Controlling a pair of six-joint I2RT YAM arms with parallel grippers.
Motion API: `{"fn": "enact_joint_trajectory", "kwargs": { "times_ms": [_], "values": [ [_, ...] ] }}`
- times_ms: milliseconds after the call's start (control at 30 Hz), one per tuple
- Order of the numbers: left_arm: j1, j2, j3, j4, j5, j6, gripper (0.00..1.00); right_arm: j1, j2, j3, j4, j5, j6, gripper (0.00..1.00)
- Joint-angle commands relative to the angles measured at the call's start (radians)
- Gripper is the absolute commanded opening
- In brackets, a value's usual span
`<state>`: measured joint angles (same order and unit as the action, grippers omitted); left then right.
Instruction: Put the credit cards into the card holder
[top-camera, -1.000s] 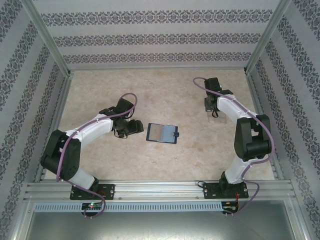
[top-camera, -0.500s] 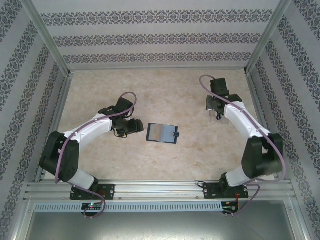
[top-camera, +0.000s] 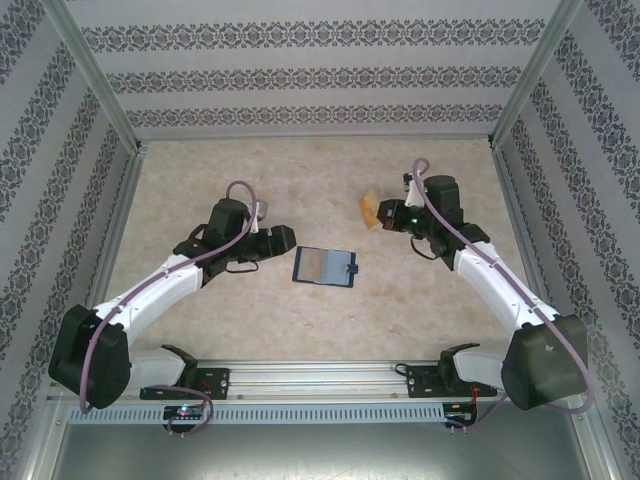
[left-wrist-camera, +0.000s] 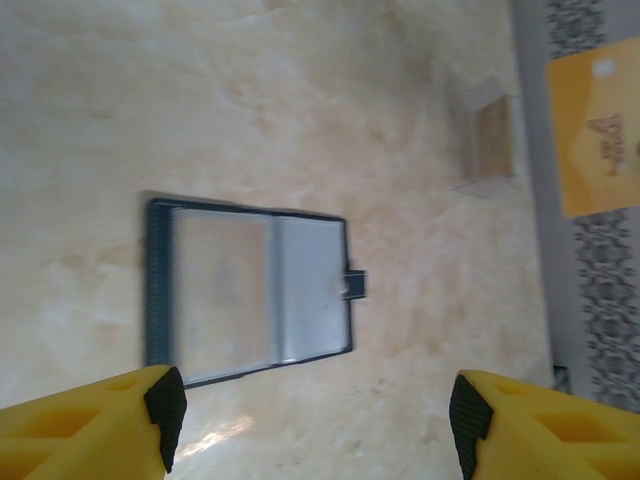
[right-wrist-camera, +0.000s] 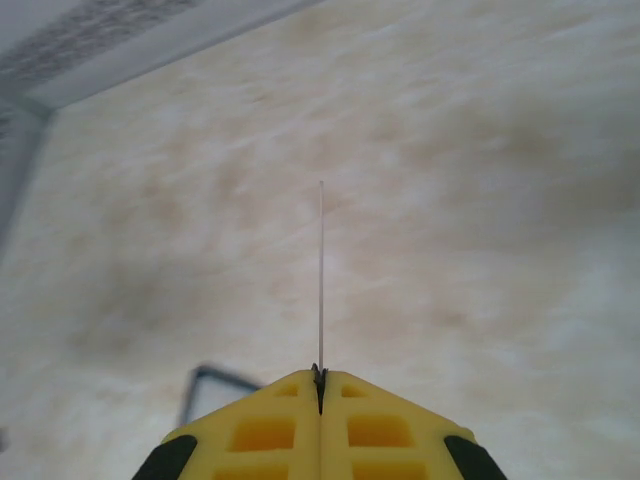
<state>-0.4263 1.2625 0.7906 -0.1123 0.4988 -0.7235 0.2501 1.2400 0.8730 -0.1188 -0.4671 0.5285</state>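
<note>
Top external view has the right claw (top-camera: 384, 215) closed on the orange card (top-camera: 370, 208), held in the air to the far right of the wallet (top-camera: 325, 266). The wallet lies open and flat near the middle of the table (top-camera: 330, 330), with its snap tab to the right. The left claw (left-wrist-camera: 315, 420) hangs open near the wallet's left side and touches nothing. I think the main danger is the loose wallet: if the card pushes against a pocket edge while nothing presses the wallet down, it may slide to the left or fold up. The card is also pinched at one edge only, so it could turn or slip between the fingers. From the right wrist it appears edge-on, so I cannot tell how deep the grip goes. The clear box (left-wrist-camera: 485, 140) stands well apart from the wallet.
</note>
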Motion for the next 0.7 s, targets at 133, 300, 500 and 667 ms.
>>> {"fn": "enact_joint_trajectory", "kwargs": {
  "times_ms": [133, 300, 500, 667],
  "values": [
    [-0.009, -0.068, -0.048, 0.327, 0.116, -0.105, 0.74, 0.153, 0.018, -0.072, 0.486, -0.229, 0.346, 0.00],
    [-0.007, -0.065, -0.015, 0.309, 0.127, -0.132, 0.80, 0.239, 0.086, -0.058, 0.579, -0.239, 0.354, 0.00],
    [-0.008, -0.078, -0.030, 0.359, 0.143, -0.162, 0.79, 0.269, 0.114, -0.070, 0.661, -0.254, 0.392, 0.00],
    [-0.007, -0.087, -0.026, 0.350, 0.129, -0.158, 0.70, 0.276, 0.130, -0.081, 0.688, -0.256, 0.413, 0.00]
  ]
}}
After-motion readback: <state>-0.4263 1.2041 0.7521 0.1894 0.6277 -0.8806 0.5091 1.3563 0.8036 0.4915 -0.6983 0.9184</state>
